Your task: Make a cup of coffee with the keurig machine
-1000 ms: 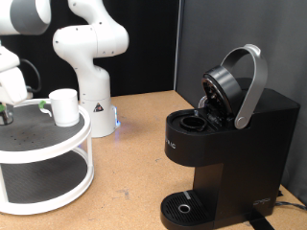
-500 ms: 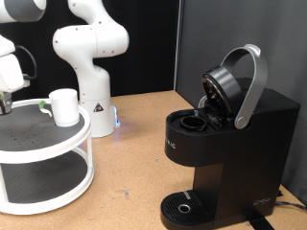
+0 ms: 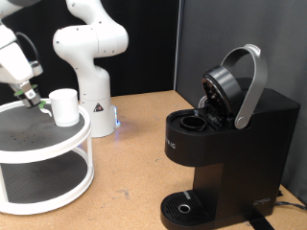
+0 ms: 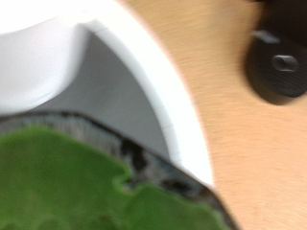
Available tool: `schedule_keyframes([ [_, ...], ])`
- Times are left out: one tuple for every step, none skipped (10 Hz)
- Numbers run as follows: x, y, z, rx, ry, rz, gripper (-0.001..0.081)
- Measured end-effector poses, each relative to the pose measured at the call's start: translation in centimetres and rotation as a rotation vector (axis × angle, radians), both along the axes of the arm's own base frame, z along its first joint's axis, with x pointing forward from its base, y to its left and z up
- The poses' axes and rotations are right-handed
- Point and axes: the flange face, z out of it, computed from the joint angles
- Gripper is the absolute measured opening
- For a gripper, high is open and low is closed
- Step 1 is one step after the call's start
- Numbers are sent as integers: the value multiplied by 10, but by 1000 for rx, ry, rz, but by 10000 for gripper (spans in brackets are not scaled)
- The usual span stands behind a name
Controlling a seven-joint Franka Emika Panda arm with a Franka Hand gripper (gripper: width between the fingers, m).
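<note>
The pincer [image 3: 31, 96] has risen off the white two-tier stand [image 3: 58, 144] and now pinches a green-topped pod [image 4: 86, 182] beside the cup [image 3: 64, 106]. The keurig machine [image 3: 225, 144] waits on the bench [image 3: 134, 163], lid raised; the pickup looks done.

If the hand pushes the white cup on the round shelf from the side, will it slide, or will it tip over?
The white cup looks short and wide and stands upright, so it would probably slide rather than tip. It looks like glazed ceramic: likely stiff, slippery and breakable. It stands near the rim of the shelf's top tier, so a push outward might drop it. The hand is beside it.
</note>
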Motion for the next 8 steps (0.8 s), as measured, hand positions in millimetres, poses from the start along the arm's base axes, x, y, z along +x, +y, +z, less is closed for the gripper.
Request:
schedule_keyframes([
  [10,9,9,23,4,-84,484],
  [21,19,17,31,-1,-134,484],
  [26,22,21,32,2,-166,484],
  [25,22,20,31,2,-157,484],
  [24,22,18,45,8,-161,484],
  [23,25,16,94,26,-178,484],
  [25,30,15,160,39,-216,484],
  [31,39,17,221,61,-254,484],
])
